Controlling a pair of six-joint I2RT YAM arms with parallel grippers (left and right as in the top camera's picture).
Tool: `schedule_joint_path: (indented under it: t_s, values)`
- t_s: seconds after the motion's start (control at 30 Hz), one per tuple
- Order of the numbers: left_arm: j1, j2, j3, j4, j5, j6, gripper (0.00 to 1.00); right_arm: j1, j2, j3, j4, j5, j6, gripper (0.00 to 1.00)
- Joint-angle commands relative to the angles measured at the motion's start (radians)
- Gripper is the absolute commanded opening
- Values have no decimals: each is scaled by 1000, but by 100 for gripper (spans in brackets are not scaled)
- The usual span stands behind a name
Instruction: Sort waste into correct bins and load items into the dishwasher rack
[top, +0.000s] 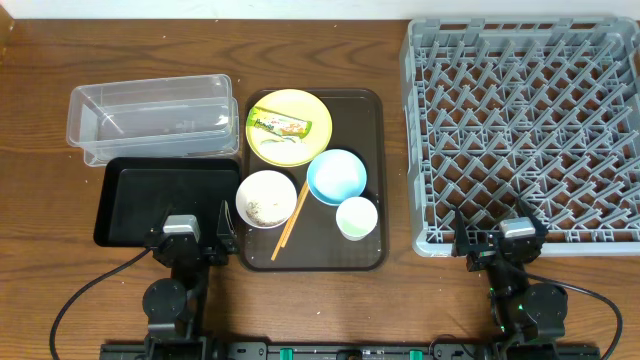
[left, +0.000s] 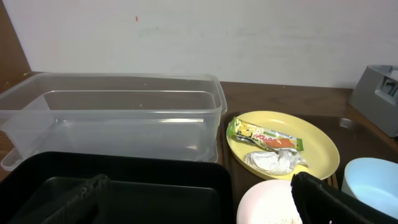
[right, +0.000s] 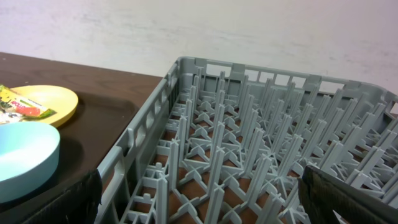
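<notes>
On the yellow plate (top: 300, 148) lies the green-and-yellow wrapper (top: 278, 126). The white bowl (top: 266, 198) holds rice scraps. Beside it are the blue bowl (top: 337, 176), the small white cup (top: 356, 218) and the chopsticks (top: 291, 220). The clear tub (top: 150, 115) and the black tray (top: 130, 205) stand to the left, the grey rack (top: 525, 130) to the right. My left gripper (top: 192, 230) hovers open over the black tray's near edge (left: 155, 180), holding nothing. My right gripper (top: 498, 230) is open and empty at the rack's near edge (right: 143, 143).
The dishes sit on a dark brown serving tray (top: 370, 140) between the bins and the rack. A crumpled white scrap (left: 273, 160) lies on the plate beside the wrapper (left: 264, 137). A wall runs behind the table's far edge.
</notes>
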Motion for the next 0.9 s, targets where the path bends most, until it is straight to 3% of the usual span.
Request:
schedule_joint_path:
  t_s: [0.0,0.53,0.87]
  values:
    - [0,-6,-14,-39,-8,6,94,-16,0,-4,0,3,-10,99]
    - [0,34,41,-55,-6,-67,94,-17,4,17,-24,4,124,99]
    - [0,464,397,-293,42,-81,94,-17,190,244,-220,24,169,99]
